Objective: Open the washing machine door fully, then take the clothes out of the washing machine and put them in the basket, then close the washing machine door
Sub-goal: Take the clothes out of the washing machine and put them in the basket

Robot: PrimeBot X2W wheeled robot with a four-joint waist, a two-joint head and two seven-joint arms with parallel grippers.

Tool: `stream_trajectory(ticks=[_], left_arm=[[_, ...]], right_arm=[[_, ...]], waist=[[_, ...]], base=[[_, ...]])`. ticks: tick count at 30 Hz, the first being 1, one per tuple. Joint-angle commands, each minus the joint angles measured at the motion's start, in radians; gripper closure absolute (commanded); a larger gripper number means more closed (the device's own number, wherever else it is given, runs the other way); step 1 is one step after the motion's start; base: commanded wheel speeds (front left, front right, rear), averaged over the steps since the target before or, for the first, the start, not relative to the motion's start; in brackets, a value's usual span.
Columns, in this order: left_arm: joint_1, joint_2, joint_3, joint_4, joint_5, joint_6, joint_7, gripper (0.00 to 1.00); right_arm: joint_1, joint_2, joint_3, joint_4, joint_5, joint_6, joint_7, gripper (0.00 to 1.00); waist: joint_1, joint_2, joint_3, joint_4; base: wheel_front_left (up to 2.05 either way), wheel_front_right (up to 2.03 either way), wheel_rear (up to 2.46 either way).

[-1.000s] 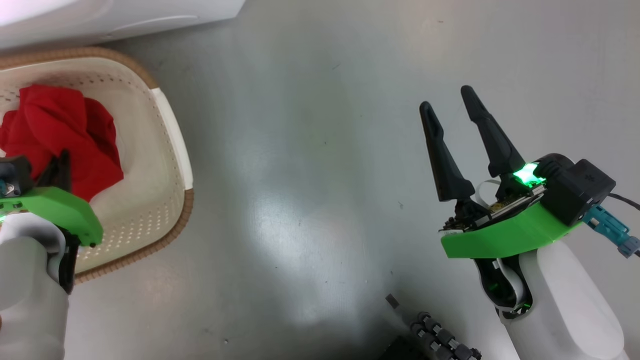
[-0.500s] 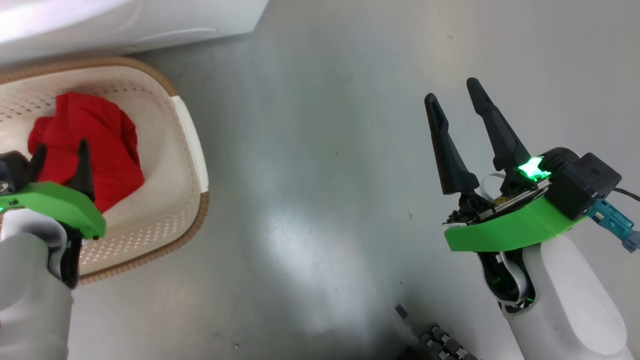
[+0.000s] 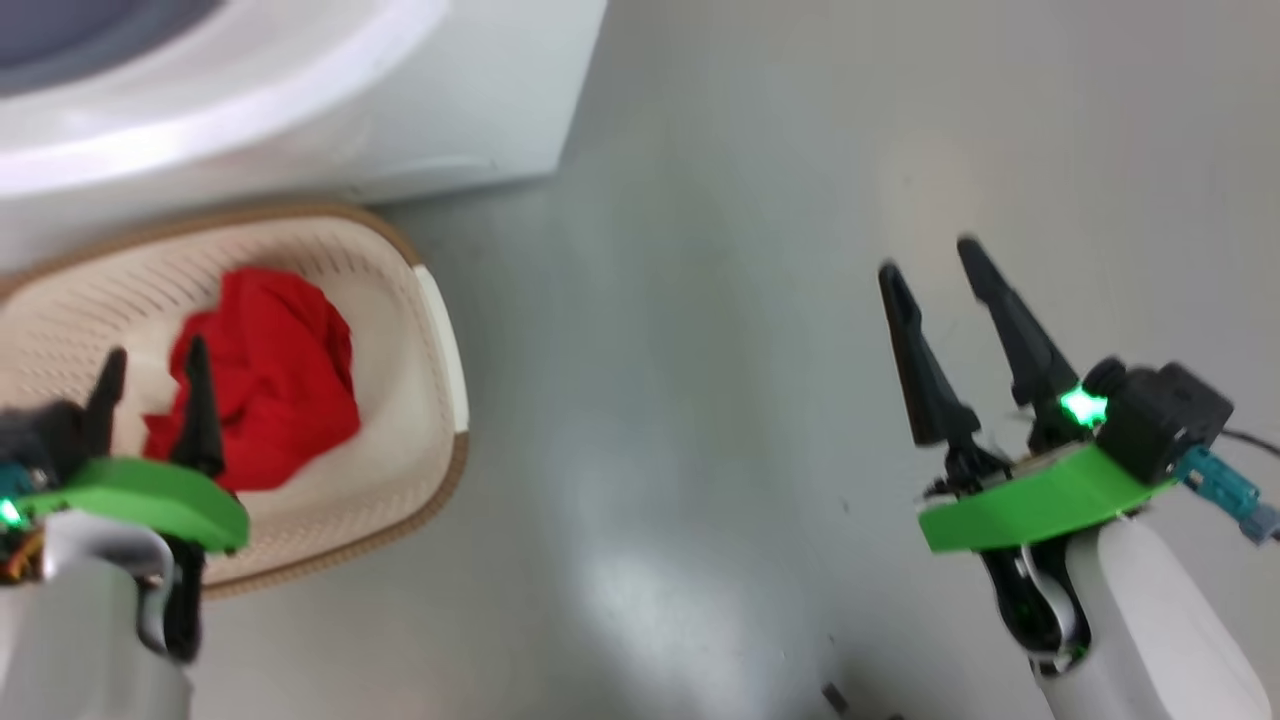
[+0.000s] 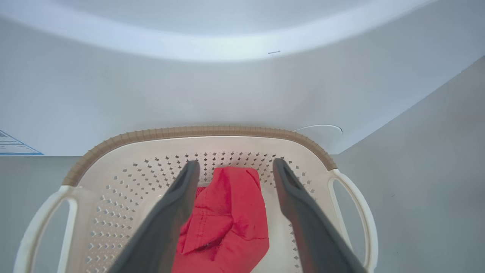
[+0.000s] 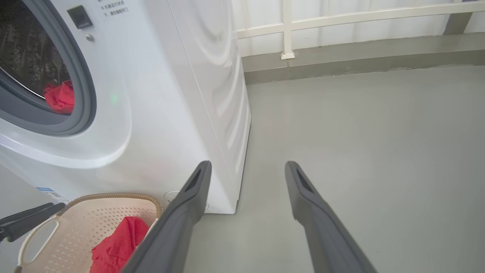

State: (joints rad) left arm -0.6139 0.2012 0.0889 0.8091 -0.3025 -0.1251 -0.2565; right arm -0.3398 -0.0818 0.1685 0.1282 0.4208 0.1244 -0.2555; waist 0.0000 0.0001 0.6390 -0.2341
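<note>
A red garment (image 3: 262,375) (image 4: 225,214) lies in the cream basket (image 3: 440,330) (image 4: 197,132) on the floor before the white washing machine (image 3: 300,110) (image 5: 159,94). My left gripper (image 3: 152,362) (image 4: 235,165) hangs open above the basket, nothing between its fingers. In the right wrist view more red clothes (image 5: 60,96) lie inside the drum behind the grey rubber seal (image 5: 81,76), and the basket (image 5: 94,201) sits below with its red garment (image 5: 119,240). My right gripper (image 3: 928,258) (image 5: 246,165) stands open over bare floor, well right of the basket. The door is out of view.
Grey floor (image 3: 700,350) spreads between the basket and my right arm. Behind the machine runs a wall with a white rail (image 5: 341,19) and a grey skirting. A small blue label (image 4: 15,146) marks the machine's lower front.
The head camera has tilted up, bringing more of the washing machine into view. My left gripper has lifted clear of the red garment, which stays in the basket.
</note>
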Motion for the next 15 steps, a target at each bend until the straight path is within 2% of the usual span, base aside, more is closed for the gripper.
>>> stream_trajectory(ticks=[1, 15], left_arm=[[0.074, 0.017, 0.038, -0.058, 0.028, -0.006, -0.005, 0.00], [0.327, -0.076, 0.084, -0.319, 0.113, -0.006, -0.005, 0.00]], right_arm=[[0.051, -0.017, 0.008, -0.013, 0.003, 0.006, -0.006, 0.00], [0.172, -0.079, 0.002, 0.016, 0.014, 0.006, -0.006, 0.00]], waist=[[0.0000, -0.0001, -0.124, 0.038], [0.0000, -0.0001, -0.358, 0.073]], base=[[0.00, 0.00, 0.00], [0.00, 0.00, 0.00]])
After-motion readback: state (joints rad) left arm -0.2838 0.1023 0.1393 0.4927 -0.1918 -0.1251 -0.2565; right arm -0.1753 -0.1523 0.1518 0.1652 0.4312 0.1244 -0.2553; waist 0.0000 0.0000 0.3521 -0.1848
